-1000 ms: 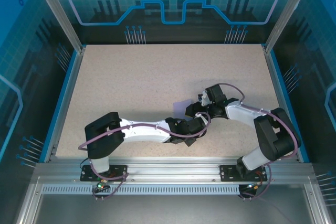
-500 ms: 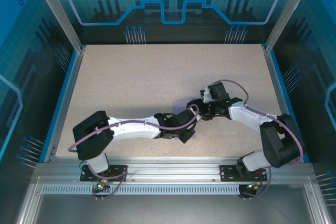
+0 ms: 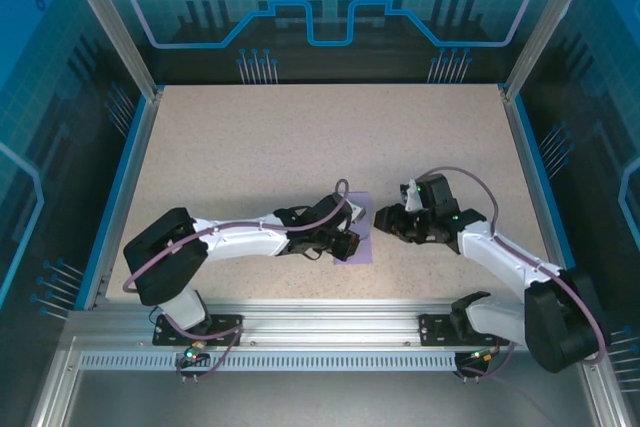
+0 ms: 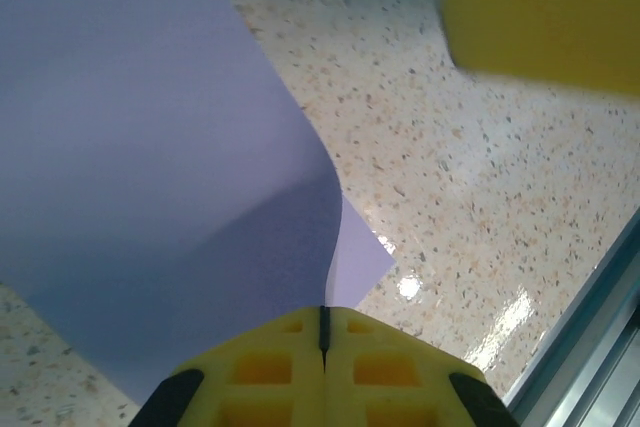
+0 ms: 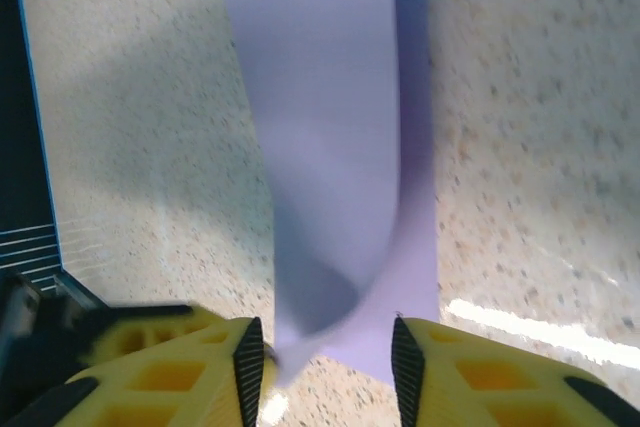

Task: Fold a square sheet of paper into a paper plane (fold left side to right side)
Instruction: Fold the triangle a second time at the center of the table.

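Note:
The square sheet of paper (image 3: 362,249) is lavender and lies near the table's front middle, bent over itself in a loose curl with no sharp crease. My left gripper (image 3: 347,241) comes in from the left and is shut on the sheet's lifted edge; in the left wrist view the paper (image 4: 150,147) runs into the seam of the closed yellow fingers (image 4: 323,313). My right gripper (image 3: 384,219) stands just right of the sheet, open, its fingertips (image 5: 328,347) either side of the paper's near end (image 5: 320,127). The paper plane is not yet made.
The speckled tabletop (image 3: 300,137) is bordered by blue rails, with an aluminium frame (image 3: 330,322) along the near edge. A blurred yellow finger of the right gripper (image 4: 545,17) shows in the left wrist view.
The left gripper has closed on the paper's edge and shifted left. The right gripper has drawn back towards the right and front, off the sheet. More of the sheet shows.

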You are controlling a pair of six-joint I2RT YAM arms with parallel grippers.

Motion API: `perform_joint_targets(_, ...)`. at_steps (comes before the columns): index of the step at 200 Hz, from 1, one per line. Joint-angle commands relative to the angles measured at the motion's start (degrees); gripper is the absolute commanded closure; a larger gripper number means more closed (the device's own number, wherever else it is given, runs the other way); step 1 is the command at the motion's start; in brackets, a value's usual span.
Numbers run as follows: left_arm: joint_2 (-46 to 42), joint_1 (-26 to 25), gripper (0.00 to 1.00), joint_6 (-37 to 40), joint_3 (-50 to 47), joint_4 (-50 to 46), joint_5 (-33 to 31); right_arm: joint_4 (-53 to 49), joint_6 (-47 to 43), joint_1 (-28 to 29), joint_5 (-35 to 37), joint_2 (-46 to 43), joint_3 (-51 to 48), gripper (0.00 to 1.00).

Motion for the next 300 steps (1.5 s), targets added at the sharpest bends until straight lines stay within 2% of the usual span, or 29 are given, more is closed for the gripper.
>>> perform_joint_targets(1, -2.76, 1.84, 0.95, -4.47, -2.04, 3.31, 2.3, -0.78, 0.39, 1.48, -0.32, -2.15, -3.19, 0.64)
perform_joint_targets(50, -3.27, 3.53, 0.95, -6.35, -3.46, 4.99, 3.5, 1.78, 2.35, 7.64, 1.82, -0.12, -5.2, 0.83)
perform_joint_targets(88, -3.61, 3.92, 0.96, -4.97, -3.03, 1.1, 0.79, 2.07, 3.3, 12.73, 5.29, 5.37, -3.73, 0.9)
perform_joint_targets(130, -3.28, 4.36, 0.96, -3.39, -2.3, -2.06, -0.99, 1.31, 3.2, 14.4, 7.45, 8.19, -2.36, 0.91)
perform_joint_targets(204, -0.9, 5.24, 0.95, -2.42, -1.25, -2.21, -2.0, 0.28, 2.6, 14.78, 8.73, 10.22, -1.76, 0.92)
perform_joint_targets(300, 3.02, 6.7, 0.95, -0.14, 1.77, -4.07, -0.91, -3.67, 1.14, 15.19, 9.66, 13.55, -0.39, 0.92)
